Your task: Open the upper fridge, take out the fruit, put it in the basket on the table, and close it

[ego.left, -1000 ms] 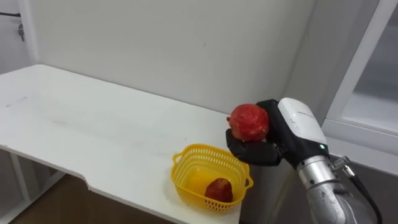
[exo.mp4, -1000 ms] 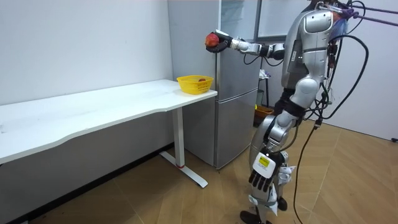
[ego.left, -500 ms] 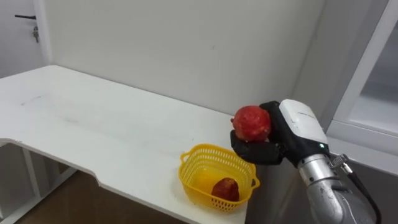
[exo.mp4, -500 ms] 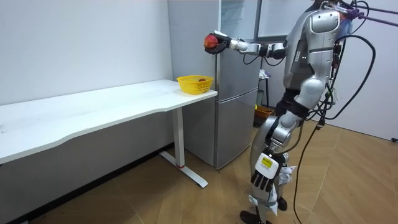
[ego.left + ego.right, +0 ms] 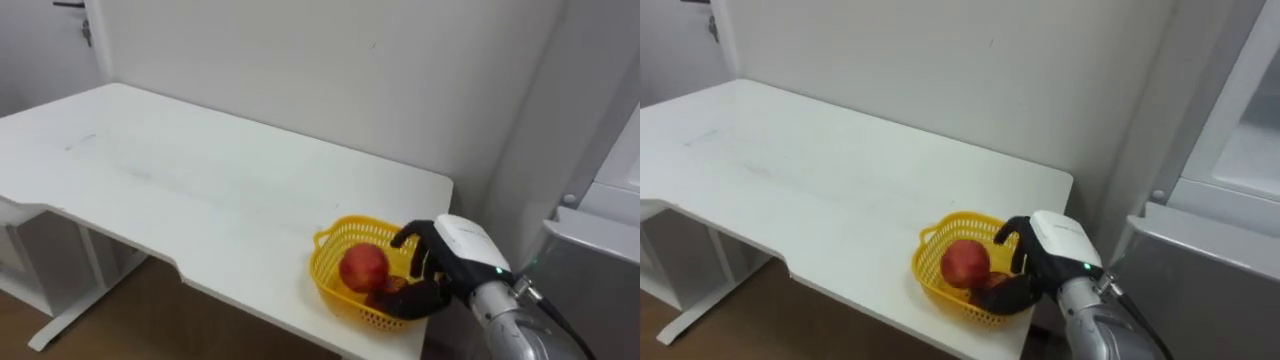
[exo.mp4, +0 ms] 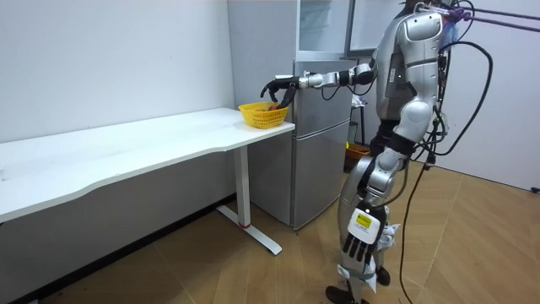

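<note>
A yellow mesh basket (image 5: 335,285) (image 6: 253,115) stands on the white table (image 5: 200,190) at its right end, beside the fridge (image 6: 321,135). A round red fruit (image 5: 363,268) (image 5: 965,262) lies inside it, on top of a darker red fruit (image 5: 388,287) that is mostly hidden. My right hand (image 5: 445,265) (image 5: 1045,255) reaches into the basket from the right. Its fingers and thumb are spread above and below the round fruit, just off it. In the room view my left hand (image 6: 355,247) hangs low beside my leg with relaxed fingers.
The grey fridge's lower top (image 5: 1200,260) and its white upper part (image 5: 1250,110) rise right of the basket. A plain wall (image 5: 300,70) runs behind the table, whose front edge (image 5: 170,270) curves inward. I stand in front of the fridge on a wooden floor (image 6: 253,270).
My right hand has come down from above the basket into it with the red fruit, and its fingers have spread off the fruit. The head camera has shifted too.
</note>
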Motion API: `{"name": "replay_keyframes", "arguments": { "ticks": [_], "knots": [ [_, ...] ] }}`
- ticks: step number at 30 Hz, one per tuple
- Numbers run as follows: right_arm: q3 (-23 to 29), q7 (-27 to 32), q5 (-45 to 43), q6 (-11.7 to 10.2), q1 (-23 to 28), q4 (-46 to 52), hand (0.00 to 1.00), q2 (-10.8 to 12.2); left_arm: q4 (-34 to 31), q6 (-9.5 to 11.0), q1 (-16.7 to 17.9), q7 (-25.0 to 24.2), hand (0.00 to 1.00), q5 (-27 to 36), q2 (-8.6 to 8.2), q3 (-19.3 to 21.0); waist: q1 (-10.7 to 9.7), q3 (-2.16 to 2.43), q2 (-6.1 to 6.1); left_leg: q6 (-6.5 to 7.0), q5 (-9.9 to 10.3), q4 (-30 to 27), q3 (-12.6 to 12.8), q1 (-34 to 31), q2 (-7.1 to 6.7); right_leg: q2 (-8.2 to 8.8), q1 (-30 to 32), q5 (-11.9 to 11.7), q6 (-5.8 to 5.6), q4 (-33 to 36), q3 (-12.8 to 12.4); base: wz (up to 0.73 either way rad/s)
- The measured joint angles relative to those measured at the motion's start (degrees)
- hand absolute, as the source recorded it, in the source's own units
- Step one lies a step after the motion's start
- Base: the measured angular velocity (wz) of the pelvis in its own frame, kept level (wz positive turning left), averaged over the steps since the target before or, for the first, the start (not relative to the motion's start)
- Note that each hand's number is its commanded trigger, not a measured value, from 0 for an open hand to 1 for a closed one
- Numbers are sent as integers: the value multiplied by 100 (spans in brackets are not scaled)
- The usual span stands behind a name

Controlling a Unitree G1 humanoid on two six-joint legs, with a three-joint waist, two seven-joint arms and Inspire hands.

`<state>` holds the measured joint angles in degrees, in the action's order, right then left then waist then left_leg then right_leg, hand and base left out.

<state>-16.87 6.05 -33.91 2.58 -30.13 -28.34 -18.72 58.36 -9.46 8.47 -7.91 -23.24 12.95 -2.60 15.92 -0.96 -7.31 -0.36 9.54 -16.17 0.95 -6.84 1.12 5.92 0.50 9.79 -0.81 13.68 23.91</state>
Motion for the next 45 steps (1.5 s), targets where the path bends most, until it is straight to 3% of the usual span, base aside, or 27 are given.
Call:
{"name": "replay_keyframes", "arguments": {
  "ticks": [6, 32, 37, 45],
  "knots": [
    [-1, 0, 73, 0, -3, -25, 0, 2, 36, 40, -133, 28, 0, 1, -4, 1, 10, -7, -11, 2, 5, 133, 2, 51, -2, -4, -23, 7, -12, -14, -11, 1],
    [9, 4, 308, -5, -4, -25, 0, 2, 156, 29, -108, -6, 0, -4, -4, -9, 2, -10, -38, 3, 2, 127, 16, 46, -6, -2, -11, 8, -14, -14, -32, 0],
    [75, 4, 377, 79, 22, 515, 0, 11, 145, 17, -113, -24, 0, -21, -26, 102, -30, -32, 5, 4, 3, 137, 67, 38, 2, 0, 25, 8, -14, -15, -52, -3],
    [292, 174, 577, 102, 21, 1322, 0, 35, 149, -12, -108, 138, 0, -7, -89, 133, -210, -21, 167, 4, 5, 161, 73, 131, 6, -3, -71, 8, -15, -16, -29, 1]
  ]
}}
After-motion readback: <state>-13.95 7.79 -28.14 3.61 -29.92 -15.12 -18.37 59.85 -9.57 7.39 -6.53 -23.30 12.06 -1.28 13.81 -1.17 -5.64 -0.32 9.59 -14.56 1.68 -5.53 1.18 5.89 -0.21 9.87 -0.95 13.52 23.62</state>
